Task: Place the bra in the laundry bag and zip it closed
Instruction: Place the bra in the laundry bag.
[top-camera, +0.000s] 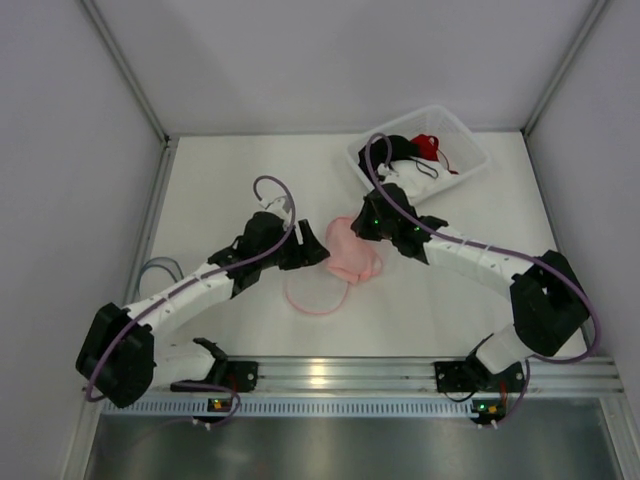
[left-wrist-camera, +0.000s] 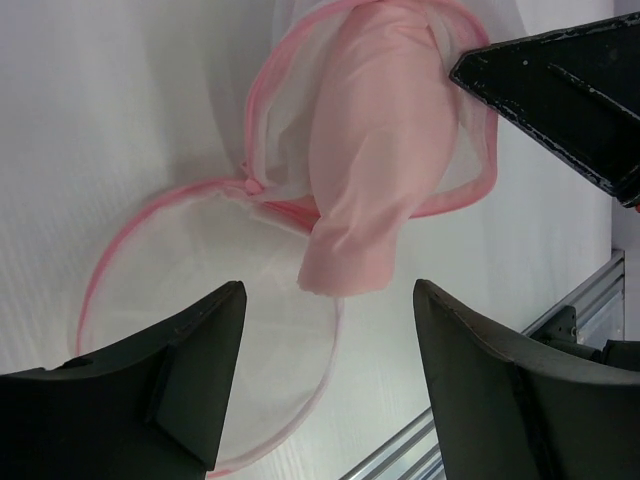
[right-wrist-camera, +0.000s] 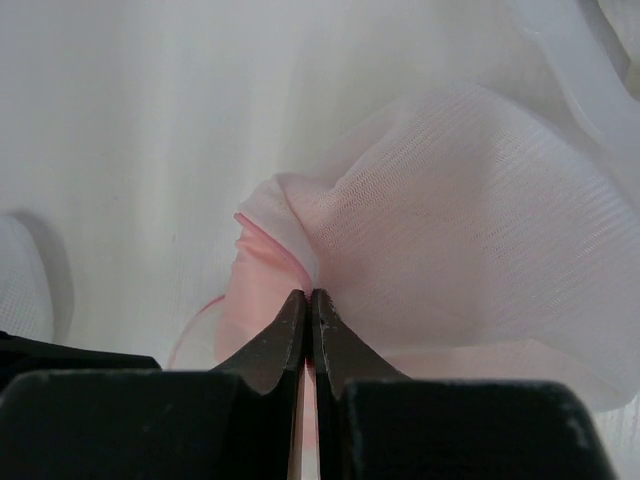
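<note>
Bra — pink, bunched into one long roll — lies mid-table in the top view, between the two wrists; most of it sits inside the open laundry bag, mesh with a pink rim; its lower end hangs out over the rim onto the round flap. Long axis in the left wrist view: top centre down to frame centre, loose end pointing at the gap between the left fingers.

Left gripper: jaws wide apart, holding nothing, just short of that loose end and over the flap; it is the nearer arm to both. Right gripper: jaws pressed together on a fold of pink-edged mesh — judged to be the bag's far rim, not the bra; from the left wrist view it enters from the upper right.

Judgement: bra not fully in; zip not started; the protruding end lies straight ahead of the left jaws, so tucking falls to the left arm while the right pins the bag.

White basket of clothes, upper right of the top view, well apart.
</note>
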